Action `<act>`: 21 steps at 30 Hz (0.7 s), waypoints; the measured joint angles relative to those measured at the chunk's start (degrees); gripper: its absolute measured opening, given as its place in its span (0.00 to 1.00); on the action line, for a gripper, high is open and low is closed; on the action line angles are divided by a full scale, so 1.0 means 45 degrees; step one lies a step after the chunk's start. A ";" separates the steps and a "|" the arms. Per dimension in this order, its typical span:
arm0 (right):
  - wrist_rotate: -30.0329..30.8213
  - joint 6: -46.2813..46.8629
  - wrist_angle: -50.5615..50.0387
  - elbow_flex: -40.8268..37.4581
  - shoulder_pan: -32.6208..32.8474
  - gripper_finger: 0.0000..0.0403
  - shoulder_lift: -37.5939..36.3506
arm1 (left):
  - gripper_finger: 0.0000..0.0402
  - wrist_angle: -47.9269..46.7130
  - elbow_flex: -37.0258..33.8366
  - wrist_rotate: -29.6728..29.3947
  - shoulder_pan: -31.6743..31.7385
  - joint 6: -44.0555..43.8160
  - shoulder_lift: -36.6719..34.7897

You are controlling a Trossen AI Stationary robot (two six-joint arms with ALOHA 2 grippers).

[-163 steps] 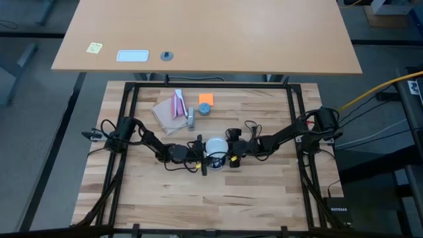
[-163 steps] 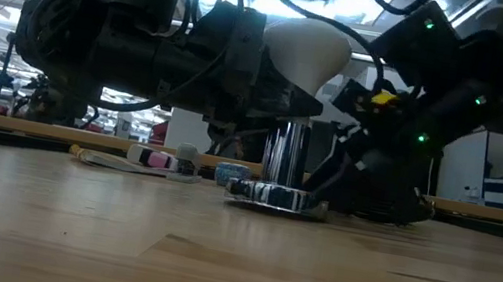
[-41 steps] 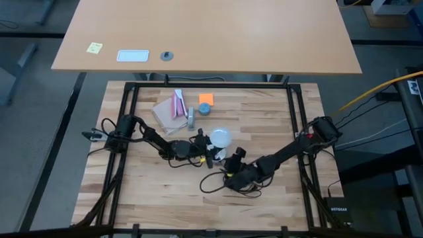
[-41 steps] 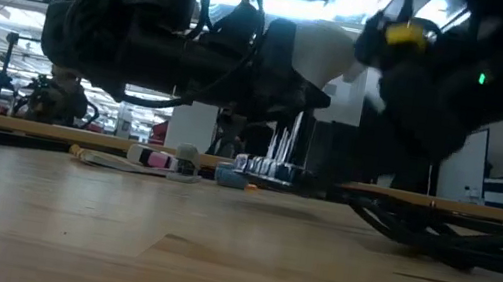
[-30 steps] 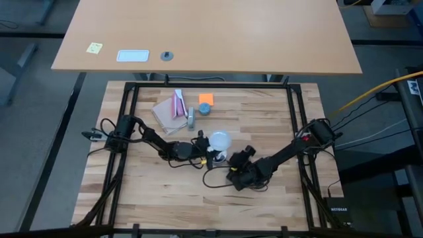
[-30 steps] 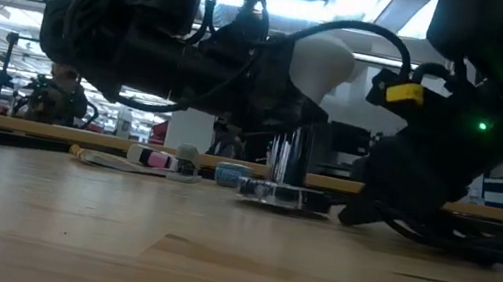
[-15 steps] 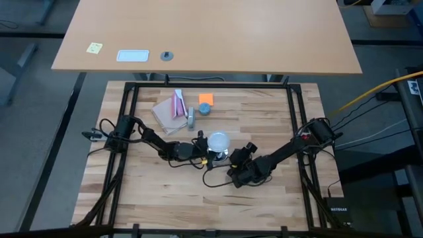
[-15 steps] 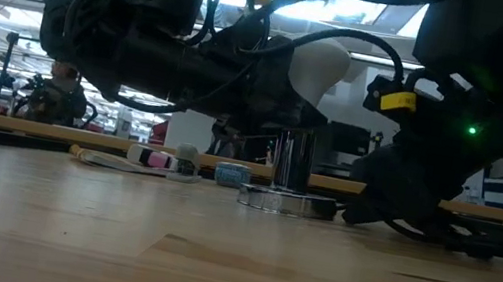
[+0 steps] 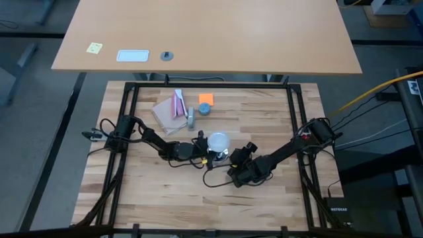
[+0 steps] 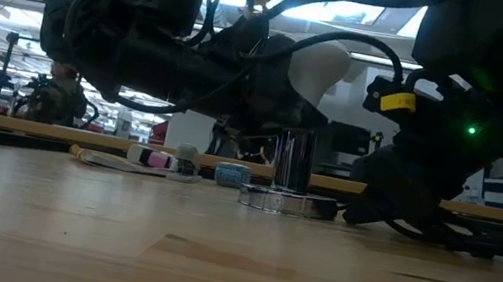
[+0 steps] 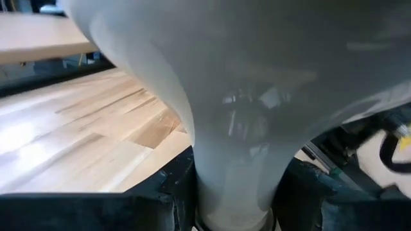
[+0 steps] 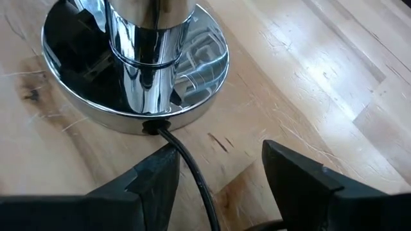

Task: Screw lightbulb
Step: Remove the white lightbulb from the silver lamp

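High view, centre of frame: the lightbulb (image 9: 218, 140) is being held by the left gripper (image 9: 206, 151), now settled over the chrome lamp base (image 12: 138, 61); the right gripper (image 12: 218, 170), fingers spread wide around the black cord (image 12: 186, 163), is standing still just short of it, so threading is likely starting.

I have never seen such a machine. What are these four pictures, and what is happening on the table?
Two dark robot arms work at a wooden table. One picture looks down from above, one looks level across the tabletop, and two come from cameras on the wrists. The left hand grips the neck of the white lightbulb, holding it over a shiny chrome lamp base with a black cord. The right hand is open, just beside that base. Some small items lie farther back.
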 joint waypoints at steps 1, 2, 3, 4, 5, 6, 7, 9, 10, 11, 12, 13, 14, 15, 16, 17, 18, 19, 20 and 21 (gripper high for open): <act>0.0001 -0.0004 0.0021 -0.0008 0.0000 0.56 0.0001 | 0.38 0.0001 0.0000 0.0021 -0.0003 0.0431 0.0000; 0.0001 -0.0012 0.0044 -0.0013 0.0000 0.56 0.0005 | 0.38 -0.0004 0.0000 0.0040 -0.0028 0.0864 0.0000; 0.0002 -0.0038 0.0069 -0.0014 0.0000 0.56 0.0005 | 0.38 -0.0001 0.0000 0.0039 -0.0044 0.1219 0.0000; 0.0022 -0.0052 0.0102 -0.0023 0.0000 0.56 0.0005 | 0.38 0.0007 0.0000 0.0047 -0.0049 0.1449 0.0000; 0.0057 -0.0057 0.0130 -0.0023 0.0000 0.56 0.0012 | 0.38 0.0026 -0.0005 0.0048 -0.0049 0.1561 0.0000; 0.0136 -0.0057 0.0137 -0.0027 0.0000 0.56 0.0015 | 0.38 0.0052 -0.0005 0.0044 -0.0049 0.1498 0.0005; 0.0203 -0.0057 0.0135 -0.0036 0.0014 0.56 -0.0012 | 0.38 0.0087 -0.0009 0.0035 -0.0049 0.1288 0.0005; 0.0377 -0.0088 0.0126 -0.0042 0.0098 0.56 -0.0095 | 0.38 0.0206 -0.0015 -0.0095 -0.0045 0.0970 0.0019; 0.0590 -0.0101 -0.0023 -0.0066 0.0162 0.56 -0.0172 | 0.38 0.0202 -0.0015 -0.0129 -0.0032 0.0918 0.0019; 0.0787 -0.0129 -0.0277 -0.0098 0.0170 0.56 -0.0252 | 0.38 0.0179 -0.0015 -0.0138 -0.0019 0.0891 0.0021; 0.0877 -0.0149 -0.0469 -0.0107 0.0170 0.56 -0.0338 | 0.38 0.0176 -0.0015 -0.0136 0.0009 0.0892 0.0021; 0.0905 -0.0149 -0.0610 -0.0105 0.0162 0.56 -0.0431 | 0.38 0.0171 -0.0015 -0.0141 0.0038 0.0922 0.0019; 0.0905 -0.0144 -0.0797 -0.0105 0.0141 0.56 -0.0524 | 0.38 0.0128 -0.0015 -0.0146 0.0034 0.0949 0.0019; 0.0905 -0.0139 -0.0933 -0.0101 0.0141 0.56 -0.0599 | 0.38 0.0014 -0.0010 -0.0160 0.0034 0.0991 0.0019; 0.0900 -0.0139 -0.0981 -0.0101 0.0141 0.56 -0.0617 | 0.38 -0.0080 -0.0001 -0.0167 0.0034 0.1036 0.0011; 0.0917 -0.0135 -0.0983 -0.0096 0.0141 0.56 -0.0617 | 0.38 -0.0126 0.0000 -0.0190 0.0029 0.1059 0.0010; 0.0990 -0.0127 -0.0972 -0.0096 0.0144 0.56 -0.0617 | 0.38 -0.0172 0.0000 -0.0204 0.0024 0.1058 0.0010; 0.1098 -0.0113 -0.0949 -0.0089 0.0151 0.56 -0.0617 | 0.38 -0.0254 0.0000 -0.0209 0.0024 0.1044 0.0008; 0.1142 -0.0104 -0.0921 -0.0081 0.0151 0.56 -0.0622 | 0.38 -0.0367 0.0005 -0.0210 0.0024 0.1022 -0.0001; 0.1175 -0.0096 -0.0914 -0.0081 0.0151 0.56 -0.0622 | 0.38 -0.0448 0.0010 -0.0214 0.0024 0.0987 -0.0006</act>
